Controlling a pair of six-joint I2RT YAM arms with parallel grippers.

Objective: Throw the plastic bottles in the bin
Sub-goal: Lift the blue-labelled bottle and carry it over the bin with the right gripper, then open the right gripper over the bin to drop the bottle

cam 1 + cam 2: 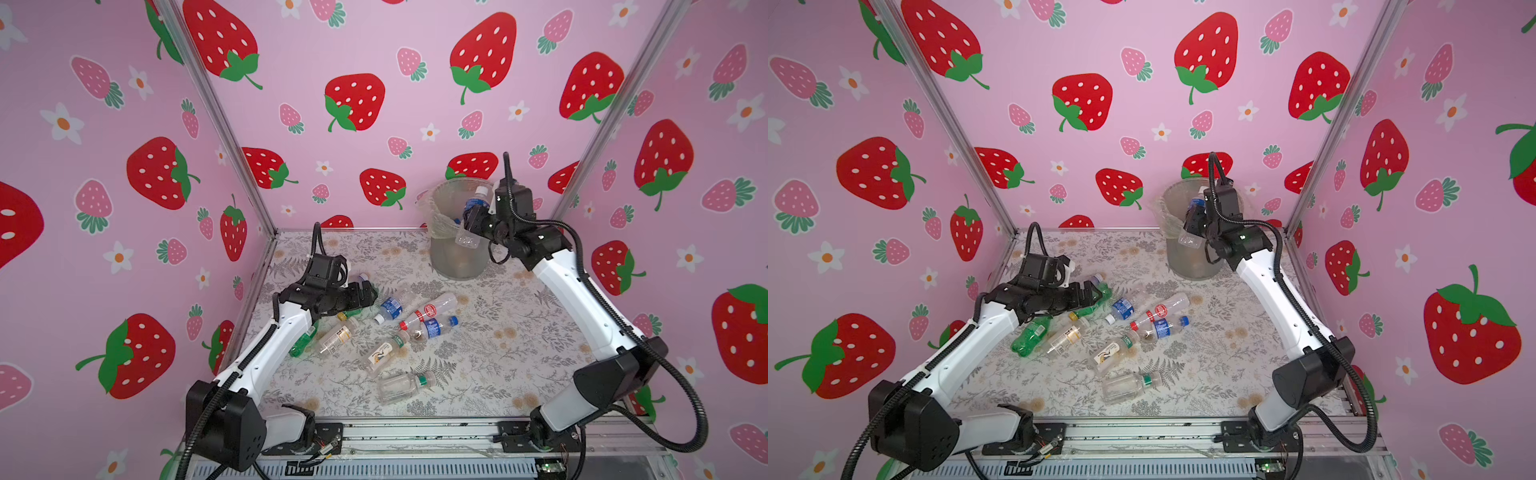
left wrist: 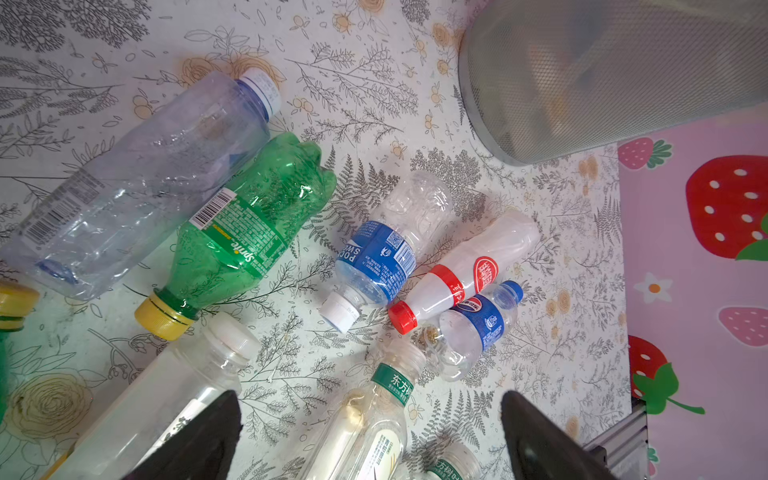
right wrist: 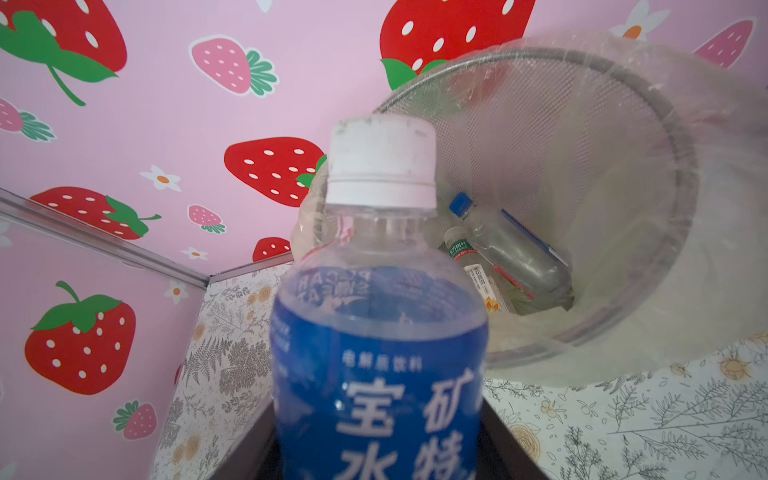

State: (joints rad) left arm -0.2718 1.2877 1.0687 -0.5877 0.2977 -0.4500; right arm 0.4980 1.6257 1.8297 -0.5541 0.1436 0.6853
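My right gripper (image 1: 471,222) (image 1: 1194,220) (image 3: 378,436) is shut on a blue-labelled plastic bottle (image 3: 378,332) (image 1: 471,208) with a white cap. It holds the bottle upright at the rim of the bin (image 1: 453,257) (image 1: 1187,262) (image 3: 623,83). Two bottles (image 3: 507,249) lie inside the bin. My left gripper (image 1: 368,293) (image 1: 1096,293) (image 2: 370,415) is open, hovering low over several bottles lying on the table. Among them are a green Sprite bottle (image 2: 249,224), a blue-labelled one (image 2: 380,257) (image 1: 390,307), a red-capped one (image 2: 469,274) (image 1: 430,309) and a green-collared one (image 2: 374,415) (image 1: 384,353).
A clear bottle with a green collar (image 1: 403,386) lies nearest the table's front edge. Another green bottle (image 1: 1030,336) lies under my left forearm. Pink strawberry walls close the table on three sides. The bin stands at the back right corner.
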